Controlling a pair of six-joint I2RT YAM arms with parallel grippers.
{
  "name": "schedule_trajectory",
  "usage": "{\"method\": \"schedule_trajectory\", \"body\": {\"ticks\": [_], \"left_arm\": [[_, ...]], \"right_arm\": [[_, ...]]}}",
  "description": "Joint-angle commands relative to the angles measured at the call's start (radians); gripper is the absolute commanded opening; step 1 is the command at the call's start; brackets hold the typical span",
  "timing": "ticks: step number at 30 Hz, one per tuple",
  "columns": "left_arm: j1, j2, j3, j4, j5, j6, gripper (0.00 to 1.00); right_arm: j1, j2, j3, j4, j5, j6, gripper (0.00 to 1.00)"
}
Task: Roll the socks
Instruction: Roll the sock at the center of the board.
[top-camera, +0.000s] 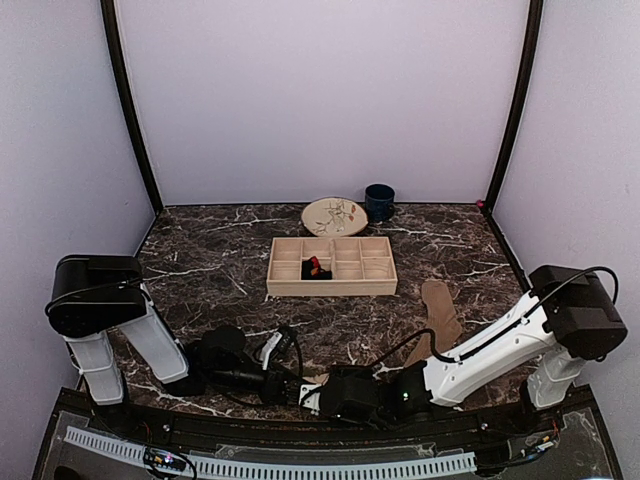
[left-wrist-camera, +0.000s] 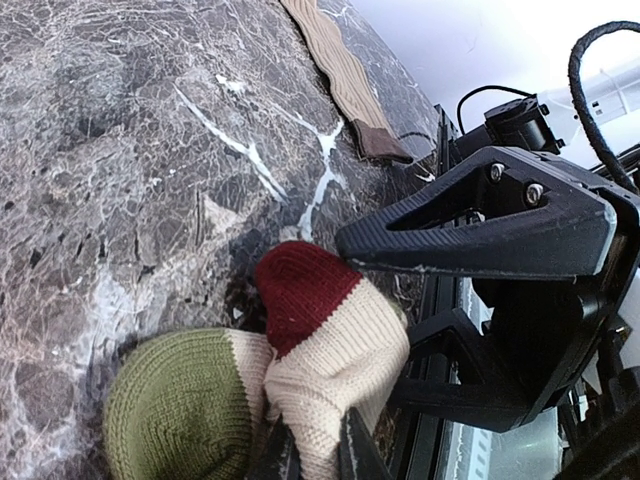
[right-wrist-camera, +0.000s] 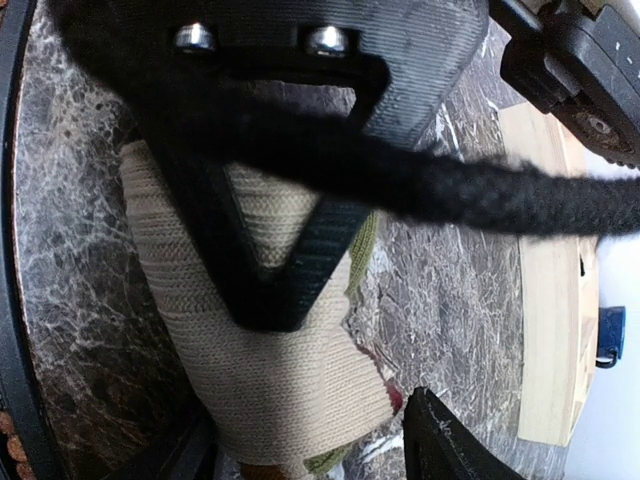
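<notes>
Socks lie in three places. The striped sock (left-wrist-camera: 320, 340), cream with dark red and green parts, sits bunched up at the near edge of the bench (top-camera: 220, 260), between the two arms. The left jaws are pinched tight on its cream end. The right jaws stand apart, one on each side of the sock. In the right wrist view a thick black cable (right-wrist-camera: 480, 190) runs across and hides part of the sock.

The tan sock (top-camera: 440, 312) lies flat on the bench to the right, just beside the right arm (top-camera: 490, 350) and well apart from the striped sock.

Farther back, in the middle of the bench, is a wooden tray (top-camera: 332, 288) split into small boxes. The black and red sock (top-camera: 316, 268) is tucked into one box, left of the middle. Behind the tray a round plate (top-camera: 335, 216) with a drawing on it and a dark blue mug (top-camera: 379, 202) stand side by side near the back wall, the mug on the right
</notes>
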Motion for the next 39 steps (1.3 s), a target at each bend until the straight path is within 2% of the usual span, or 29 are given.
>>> {"method": "schedule_trajectory", "body": {"ticks": [1, 7, 17, 23, 27, 29, 34, 36, 39], "left_arm": [[-0.003, 0.028, -0.033, -0.084, 0.047, -0.010, 0.00], [0.004, 0.020, -0.033, -0.081, 0.065, -0.013, 0.00], [0.007, 0.015, -0.027, -0.054, 0.111, -0.012, 0.00], [0.007, 0.018, -0.019, -0.037, 0.144, -0.008, 0.00], [0.007, 0.013, -0.006, -0.062, 0.145, 0.000, 0.01], [0.007, 0.000, -0.001, -0.094, 0.122, 0.005, 0.08], [0.007, -0.089, -0.009, -0.197, 0.004, 0.027, 0.41], [0.007, -0.132, -0.005, -0.256, -0.057, 0.038, 0.48], [0.007, -0.189, 0.002, -0.338, -0.142, 0.050, 0.54]], "right_arm": [[0.006, 0.046, 0.020, 0.017, 0.007, -0.046, 0.60], [0.007, 0.069, 0.024, 0.021, -0.009, -0.062, 0.59], [0.003, 0.125, 0.054, -0.016, -0.086, -0.100, 0.40], [-0.014, 0.146, 0.090, -0.063, -0.192, -0.092, 0.24], [-0.028, 0.158, 0.120, -0.101, -0.256, -0.084, 0.18], [-0.040, 0.156, 0.137, -0.126, -0.284, -0.074, 0.17], [-0.083, 0.139, 0.156, -0.164, -0.370, -0.044, 0.14], [-0.097, 0.139, 0.166, -0.180, -0.396, -0.032, 0.12], [-0.112, 0.152, 0.186, -0.204, -0.429, -0.017, 0.02]]}}
